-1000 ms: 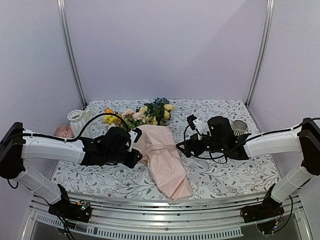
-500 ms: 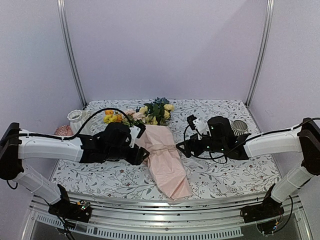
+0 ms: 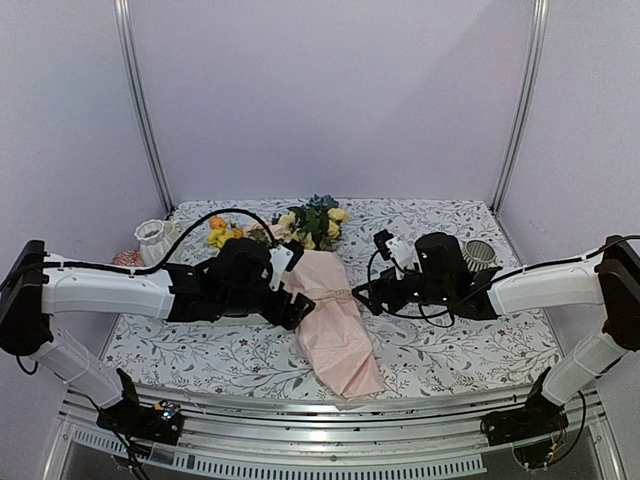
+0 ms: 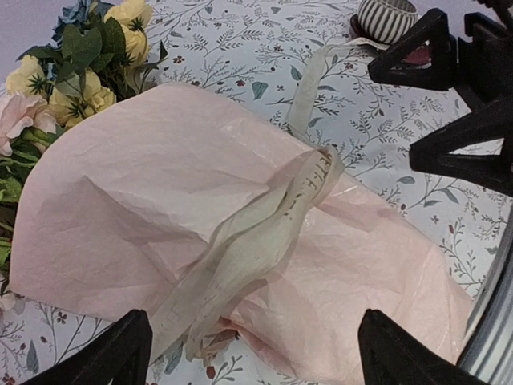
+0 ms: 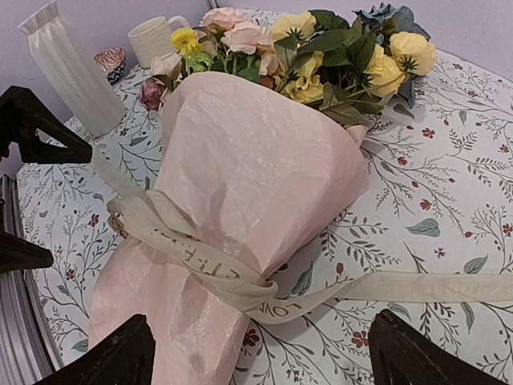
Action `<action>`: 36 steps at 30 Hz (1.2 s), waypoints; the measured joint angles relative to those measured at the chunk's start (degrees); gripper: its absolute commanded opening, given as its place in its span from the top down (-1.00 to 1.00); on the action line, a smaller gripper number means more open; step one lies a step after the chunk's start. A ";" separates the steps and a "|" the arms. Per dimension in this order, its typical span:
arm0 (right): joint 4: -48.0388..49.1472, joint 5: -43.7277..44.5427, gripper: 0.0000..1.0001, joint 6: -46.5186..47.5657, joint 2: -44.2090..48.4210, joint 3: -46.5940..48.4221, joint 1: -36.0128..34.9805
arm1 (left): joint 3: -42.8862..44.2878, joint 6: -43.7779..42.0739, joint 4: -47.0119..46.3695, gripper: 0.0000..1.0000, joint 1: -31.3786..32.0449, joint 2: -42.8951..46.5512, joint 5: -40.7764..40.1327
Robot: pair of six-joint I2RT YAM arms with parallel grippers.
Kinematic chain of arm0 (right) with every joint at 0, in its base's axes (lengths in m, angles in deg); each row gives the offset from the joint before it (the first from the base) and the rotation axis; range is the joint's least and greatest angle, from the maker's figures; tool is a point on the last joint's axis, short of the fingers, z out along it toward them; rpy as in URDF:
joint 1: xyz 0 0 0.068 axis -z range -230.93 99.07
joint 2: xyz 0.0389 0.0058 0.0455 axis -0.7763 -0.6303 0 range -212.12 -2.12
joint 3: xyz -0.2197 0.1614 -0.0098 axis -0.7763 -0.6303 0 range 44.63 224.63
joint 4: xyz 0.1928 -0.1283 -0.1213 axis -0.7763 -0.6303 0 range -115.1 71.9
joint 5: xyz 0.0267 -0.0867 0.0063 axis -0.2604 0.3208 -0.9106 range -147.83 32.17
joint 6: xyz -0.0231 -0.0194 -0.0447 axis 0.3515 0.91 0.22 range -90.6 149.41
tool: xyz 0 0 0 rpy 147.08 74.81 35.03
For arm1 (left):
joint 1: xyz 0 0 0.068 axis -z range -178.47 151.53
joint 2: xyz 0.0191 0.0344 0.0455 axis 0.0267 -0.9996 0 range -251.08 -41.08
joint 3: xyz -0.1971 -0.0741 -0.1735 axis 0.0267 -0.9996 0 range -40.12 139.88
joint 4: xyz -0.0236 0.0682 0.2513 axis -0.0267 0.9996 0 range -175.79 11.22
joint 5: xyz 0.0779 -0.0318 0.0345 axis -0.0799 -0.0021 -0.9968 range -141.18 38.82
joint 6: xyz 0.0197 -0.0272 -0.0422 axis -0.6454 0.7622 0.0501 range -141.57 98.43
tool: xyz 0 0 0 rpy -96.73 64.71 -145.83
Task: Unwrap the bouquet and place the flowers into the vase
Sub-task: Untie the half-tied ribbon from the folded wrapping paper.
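a lab booth: plain walls (image 3: 330,100), aluminium posts (image 3: 140,100), floral tablecloth (image 3: 450,340)

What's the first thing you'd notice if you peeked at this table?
The big bouquet in crinkly pale pink paper lies mid-table, tied with a cream ribbon. The left gripper and right gripper, both black and open, flank it; a tall white ridged vase stands far left.

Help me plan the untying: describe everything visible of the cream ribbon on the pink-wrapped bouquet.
The cream ribbon is a thin, slightly sheer fabric band with small dark printed lettering. It circles the narrow waist of the pale pink crinkled paper wrapping, bunched loosely on top. One long tail lies flat on the floral tablecloth, running out of the right wrist view; a shorter one trails toward the open left tool, contact unclear.
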 measured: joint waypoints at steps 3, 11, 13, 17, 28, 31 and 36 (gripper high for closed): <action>0.00 0.00 -0.89 -0.02 0.00 0.00 0.00 | 0.17 -0.35 -0.15 -0.78 0.11 -0.46 -0.17; -0.02 0.00 -0.89 0.00 0.00 0.00 0.00 | 2.84 -1.81 0.17 -0.10 0.26 -3.72 -0.61; -0.04 0.00 -0.89 0.00 0.00 0.00 0.00 | 4.42 -2.38 0.26 -0.09 0.39 -5.29 -0.72; -0.15 0.00 -0.89 0.02 0.00 0.00 0.00 | 6.12 -3.23 0.35 -0.18 0.50 -7.48 -1.16; -0.59 0.02 -0.89 0.02 0.00 0.00 0.00 | 13.70 -4.70 4.00 -0.38 0.52 -15.98 -6.21; -0.61 0.00 -0.89 0.04 0.00 0.00 0.00 | 14.84 -4.70 5.68 -0.11 0.52 -17.44 -7.96; -0.83 0.00 -0.89 0.24 -0.17 0.20 0.00 | 14.86 -3.17 8.20 0.52 0.52 -17.64 -12.31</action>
